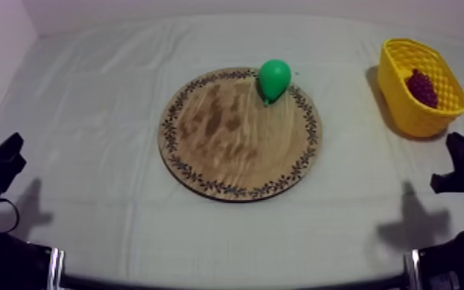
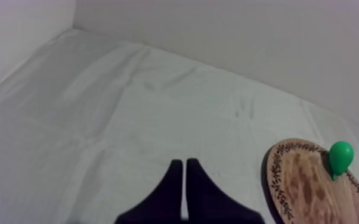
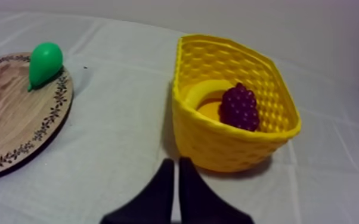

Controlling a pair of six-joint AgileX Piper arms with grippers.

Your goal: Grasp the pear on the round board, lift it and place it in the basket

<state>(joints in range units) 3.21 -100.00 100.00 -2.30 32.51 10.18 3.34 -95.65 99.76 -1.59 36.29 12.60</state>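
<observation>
The pear is seen on the wooden board, near its far rim, on the side toward the yellow basket. It is touched by nothing. The basket is placed at the right side of the table, well apart from the board. A bunch of grapes is already inside. In the right wrist view a yellow curved piece, prob. a banana, is seen beside the grapes. The pear is not in the basket.

The left gripper is closed on nothing: its fingers are pressed together as a narrow wedge over bare table, w/ the board off to one side. The right gripper is closed in the same way, empty, just in front of the basket. In the top view both are seen low at the near sides.

The task is therefore judged as not begun, approx. zero progress: no approach, no grasp, no lift. Everything is left to do. The pear must be reached (the right arm is judged better placed, as the basket is on its side). Then the fingers must be opened, the pear gripped, carried over the basket rim & released.
</observation>
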